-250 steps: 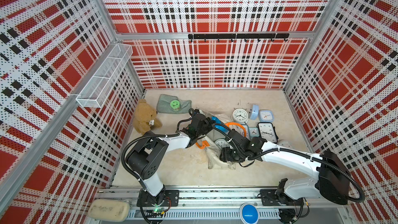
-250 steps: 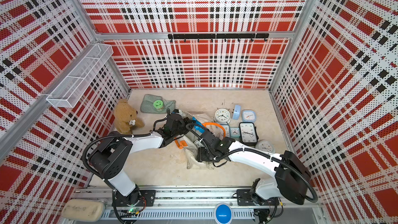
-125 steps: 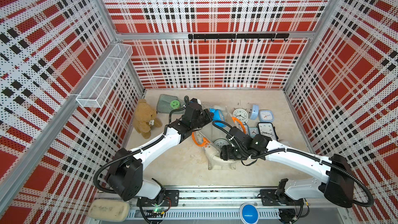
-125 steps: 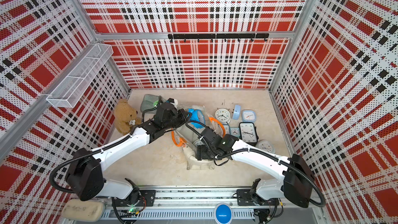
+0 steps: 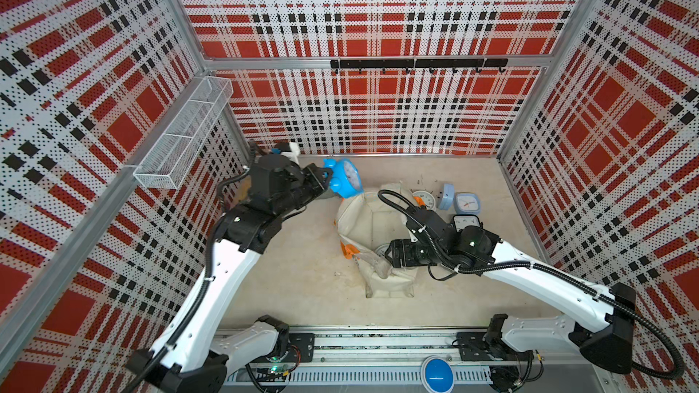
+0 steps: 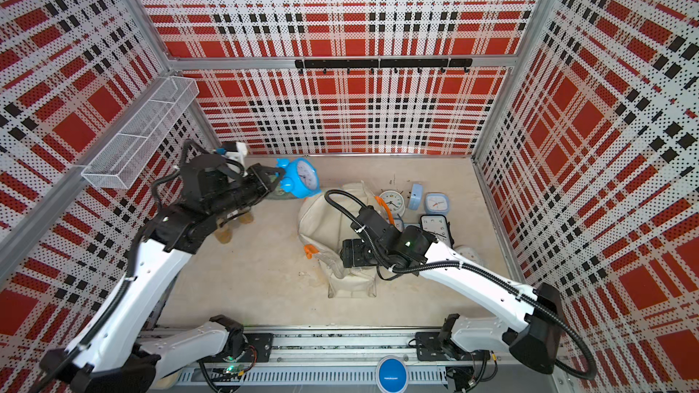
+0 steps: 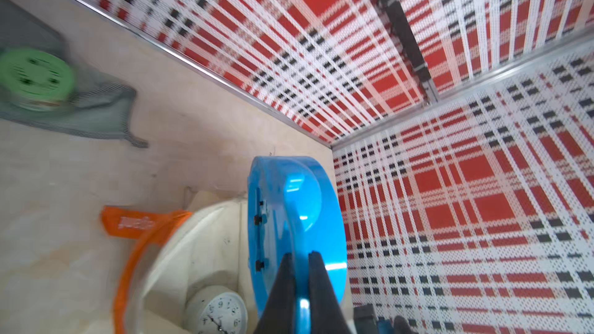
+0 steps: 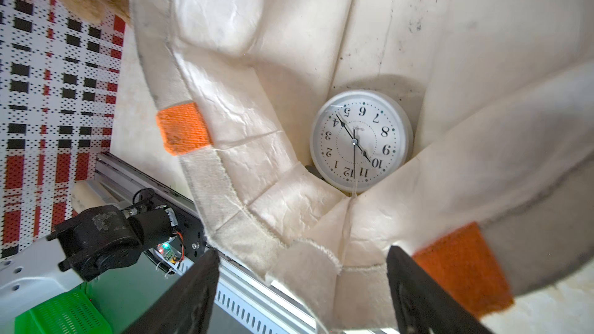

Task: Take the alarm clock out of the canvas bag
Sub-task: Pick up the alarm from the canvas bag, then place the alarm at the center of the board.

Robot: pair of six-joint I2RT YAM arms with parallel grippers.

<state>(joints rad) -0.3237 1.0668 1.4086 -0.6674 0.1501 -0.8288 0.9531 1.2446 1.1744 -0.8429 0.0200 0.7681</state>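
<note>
- The left end effector (image 5: 327, 179) is clamped tight on the blue alarm clock (image 5: 346, 183). In the left wrist view its two dark fingers (image 7: 284, 284) pinch a thin blue part at the clock's edge.
- The blue alarm clock is fully out of the canvas bag (image 5: 372, 217). It hangs in the air just past the bag's far-left corner.
- The canvas bag lies slumped on the table (image 5: 302, 277) with its mouth gaping.
- The right end effector (image 8: 302, 271) sits at the bag's near rim with its jaws spread wide. A frayed canvas edge lies between them, and neither jaw visibly presses on it.
- A white round clock (image 8: 360, 141) rests deep inside the bag, its dial showing.
- Several more clocks (image 5: 467, 204) lie on the table just beside the bag's far-right side.
- A grey-green cloth (image 7: 96, 114) lies beyond the bag's far-left side.
</note>
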